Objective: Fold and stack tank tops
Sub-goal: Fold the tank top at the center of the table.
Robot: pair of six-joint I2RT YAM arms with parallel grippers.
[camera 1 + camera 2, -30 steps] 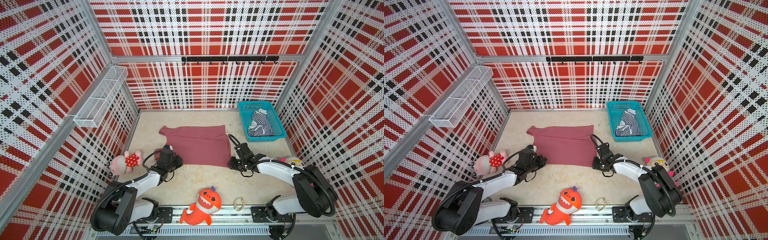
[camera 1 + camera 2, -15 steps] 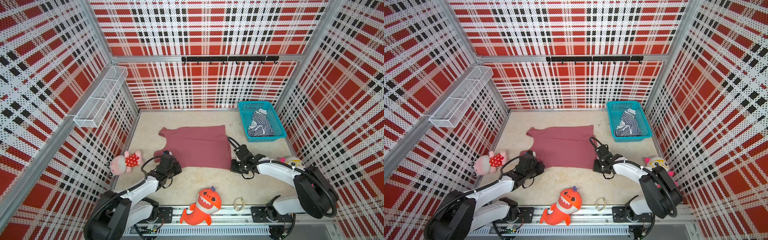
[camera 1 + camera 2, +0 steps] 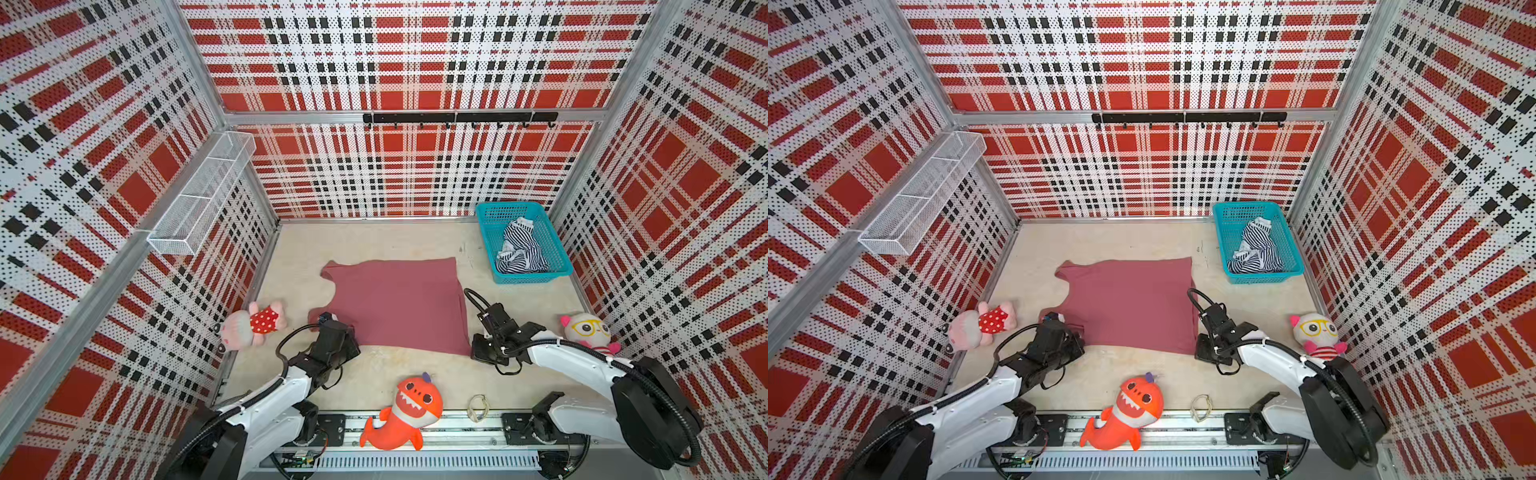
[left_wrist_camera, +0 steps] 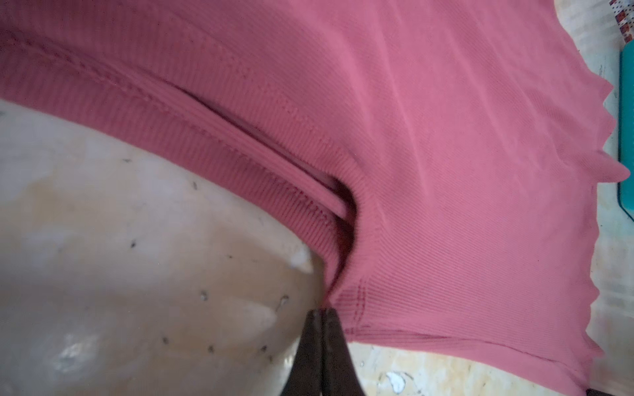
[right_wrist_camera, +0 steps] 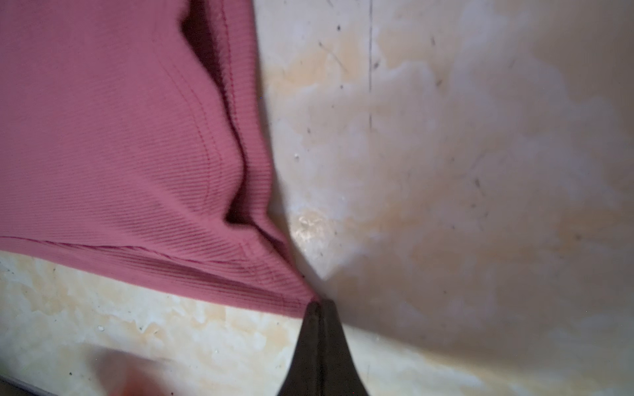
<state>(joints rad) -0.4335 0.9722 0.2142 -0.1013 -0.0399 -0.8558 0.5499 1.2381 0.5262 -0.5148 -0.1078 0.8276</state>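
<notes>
The maroon-pink tank top (image 3: 399,303) (image 3: 1129,303) lies spread flat on the beige table in both top views. My left gripper (image 3: 352,343) (image 3: 1077,340) sits at its near left corner. In the left wrist view the gripper (image 4: 321,310) is shut on the ribbed corner (image 4: 346,298). My right gripper (image 3: 473,353) (image 3: 1198,353) is at the near right corner. In the right wrist view that gripper (image 5: 319,303) is shut on the hem corner (image 5: 295,291). The striped tank top (image 3: 519,249) (image 3: 1256,249) lies crumpled in the teal basket (image 3: 486,232).
A pink plush doll (image 3: 253,324) lies by the left wall and a white cat plush (image 3: 588,330) by the right wall. An orange shark plush (image 3: 409,411) and a small ring (image 3: 477,407) lie at the near edge. A wire shelf (image 3: 203,195) hangs on the left wall.
Both grippers have moved toward the near edge, dragging the maroon-pink top's near hem with them. The right gripper has shut on its corner.
</notes>
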